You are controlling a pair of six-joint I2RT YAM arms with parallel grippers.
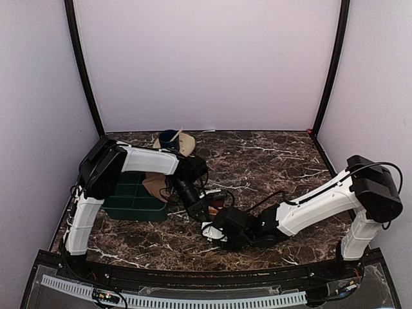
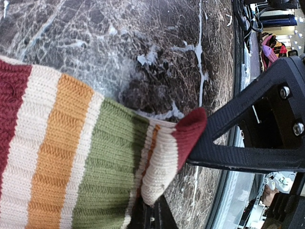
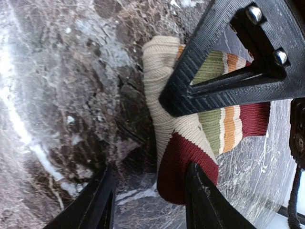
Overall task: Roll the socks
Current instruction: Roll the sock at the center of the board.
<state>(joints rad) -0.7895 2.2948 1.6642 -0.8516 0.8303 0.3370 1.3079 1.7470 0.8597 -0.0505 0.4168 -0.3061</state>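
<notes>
Soft, even light up top, faint shadows pooling on the marble table (image 1: 270, 161); it gleams pale in the right wrist view (washed-out left side), sock (image 2: 86, 157) knit crisp close up.

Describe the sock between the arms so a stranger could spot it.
On the dark marble table, find the green bin at the left; just right of it, toward the near edge, lies the sock. Its ribbed cream knit banded in dark red, orange and olive sets it apart from the plain bin.
</notes>
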